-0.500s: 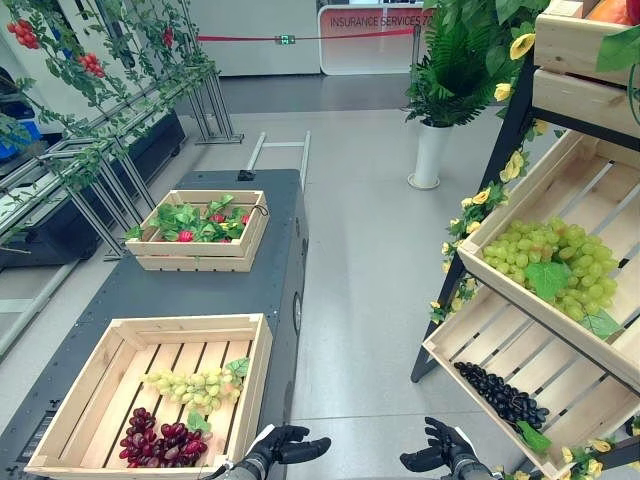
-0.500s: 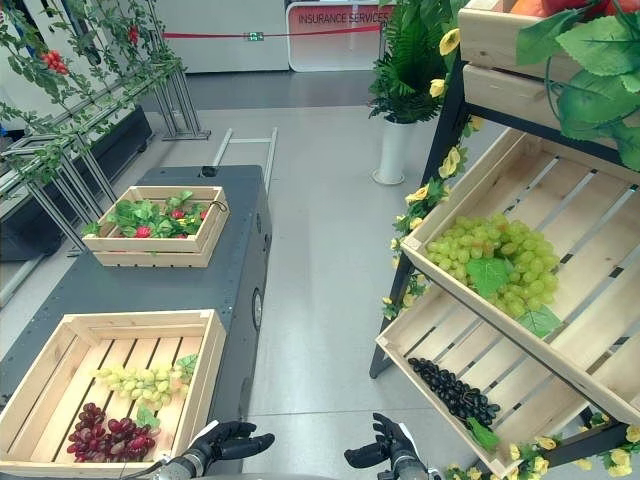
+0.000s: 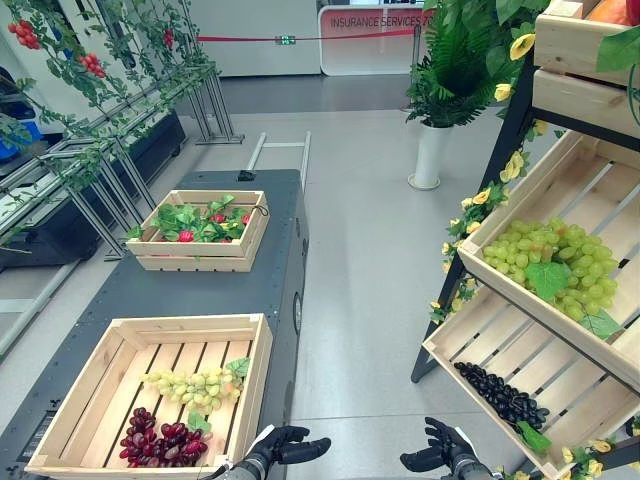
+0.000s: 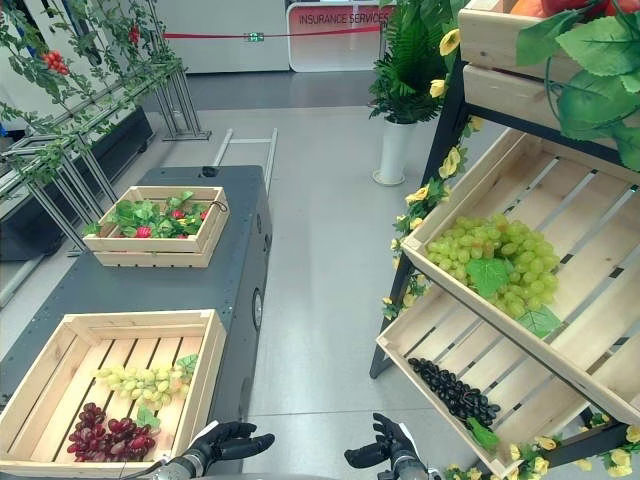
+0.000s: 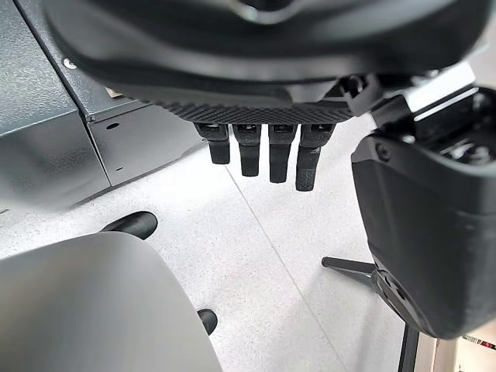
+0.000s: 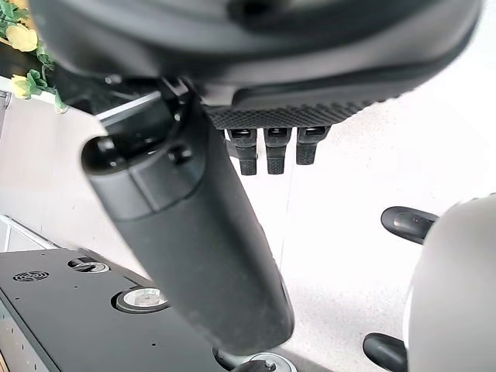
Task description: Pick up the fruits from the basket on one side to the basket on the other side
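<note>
left eye view is where the dark left hand and the dark right hand are seen low over the grey floor, both with fingers relaxed and nothing held. the bunch of pale green grapes and the bunch of dark purple grapes are lying in the near slatted wooden crate, beside the left hand. a bunch is probably best taken from above near its stem, so that the crate wall is not struck.

Near left crate: pale wood, slatted, open.
Green grapes: inside, mid-right, leaf attached.
Purple grapes: inside, near edge.
</note>
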